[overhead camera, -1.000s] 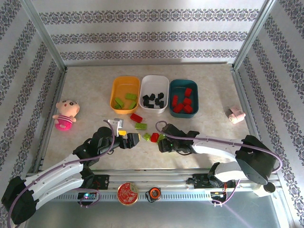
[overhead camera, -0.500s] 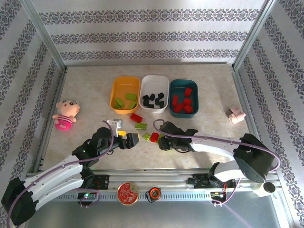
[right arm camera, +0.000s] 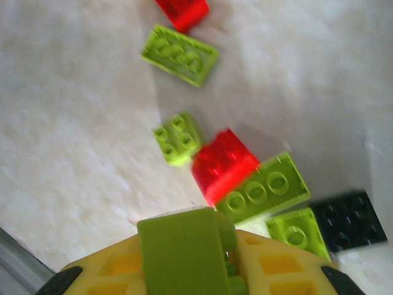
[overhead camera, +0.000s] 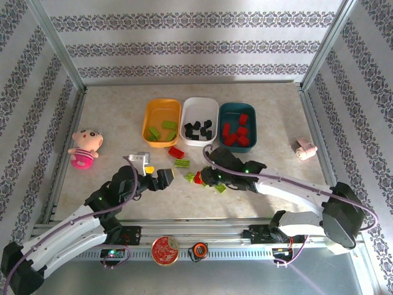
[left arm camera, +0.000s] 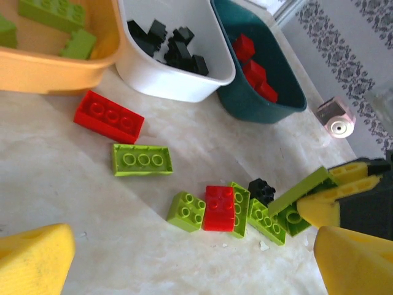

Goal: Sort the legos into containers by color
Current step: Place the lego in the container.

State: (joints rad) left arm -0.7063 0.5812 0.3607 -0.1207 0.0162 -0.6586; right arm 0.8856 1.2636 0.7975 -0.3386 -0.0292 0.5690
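Loose legos lie mid-table: a long red brick (left arm camera: 108, 116), a long lime brick (left arm camera: 142, 160), then a cluster with a small lime brick (left arm camera: 187, 211), a red brick (left arm camera: 218, 208) and a black cube (left arm camera: 261, 189). My right gripper (right arm camera: 198, 265) is shut on a lime green brick (right arm camera: 178, 246), just above the cluster's right end (overhead camera: 212, 177). Left of the cluster, my left gripper (overhead camera: 166, 175) stands open with nothing between its fingers (left arm camera: 31, 258). The orange-yellow bin (overhead camera: 147, 117) holds lime bricks, the white bin (overhead camera: 186, 107) black ones, the teal bin (overhead camera: 253, 120) red ones.
A pink plush doll (overhead camera: 83, 147) lies at the left edge and a small pink roll (overhead camera: 304, 149) at the right. A round red tin (overhead camera: 165, 250) sits on the front rail between the arm bases. Metal frame posts and patterned walls enclose the table.
My right gripper has shut on a lime green brick and raised it off the cluster. My left arm has drawn back a little to the left, still open.
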